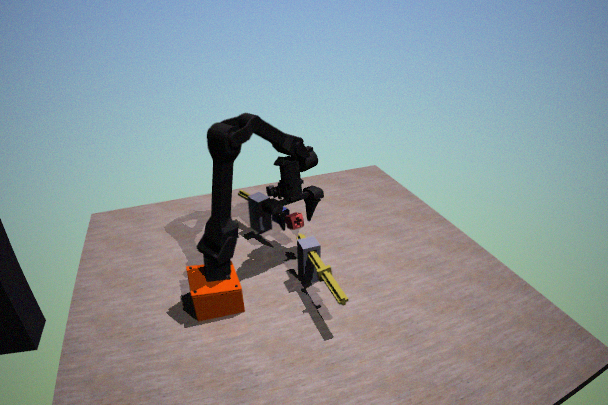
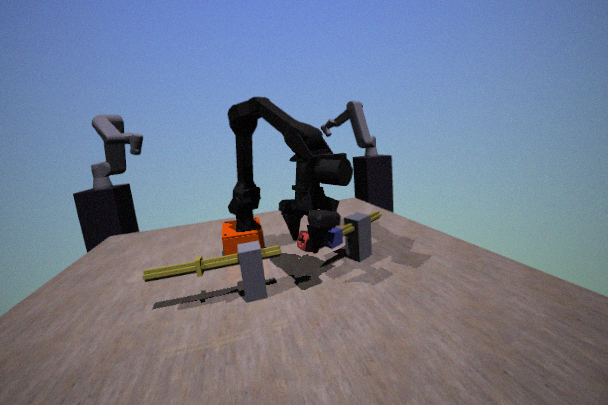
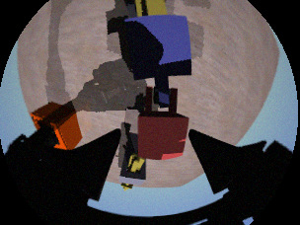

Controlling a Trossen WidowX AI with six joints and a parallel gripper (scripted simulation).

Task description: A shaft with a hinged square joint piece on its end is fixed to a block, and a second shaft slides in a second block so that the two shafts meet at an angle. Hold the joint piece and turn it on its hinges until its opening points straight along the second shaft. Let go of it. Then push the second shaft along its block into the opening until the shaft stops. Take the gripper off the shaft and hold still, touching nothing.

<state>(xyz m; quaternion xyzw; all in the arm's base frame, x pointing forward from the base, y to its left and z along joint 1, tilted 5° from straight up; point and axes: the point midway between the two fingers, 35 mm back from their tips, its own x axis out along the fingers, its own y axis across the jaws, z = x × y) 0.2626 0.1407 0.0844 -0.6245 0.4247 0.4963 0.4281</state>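
Two black fingers of the tool (image 1: 296,224) (image 2: 305,244) (image 3: 155,130) stand wide apart, released, with nothing clasped. Between their tips, untouched as the wrist view shows it, sits the red joint piece (image 1: 296,220) (image 2: 303,240) (image 3: 163,135), its cross-shaped opening facing the second shaft's side. Whether it lines up exactly, I cannot tell.

Just beside the tool, behind the red piece, is a blue hinge part (image 1: 285,210) (image 2: 334,238) (image 3: 173,39), joined to it by slim prongs. Beyond that, the fixed yellow shaft (image 1: 243,194) (image 2: 376,216) (image 3: 152,7) runs away from the tool through an upright grey block (image 1: 259,206) (image 2: 358,236).

On the tool's opposite side stands the second grey block (image 1: 308,259) (image 2: 252,271) (image 3: 140,173). It carries the second yellow shaft (image 1: 332,285) (image 2: 172,270) (image 3: 135,163), whose near end is apart from the joint piece. The shaft's collar (image 1: 324,269) (image 2: 199,266) lies on the block's side away from the tool.

Farther off, the orange base (image 1: 218,305) (image 2: 230,246) (image 3: 71,133) supports the arm on the wood-toned surface (image 1: 425,324) (image 2: 325,349) (image 3: 237,89). Farthest from the tool, past the surface's edge, two grey arms stand on dark pedestals.
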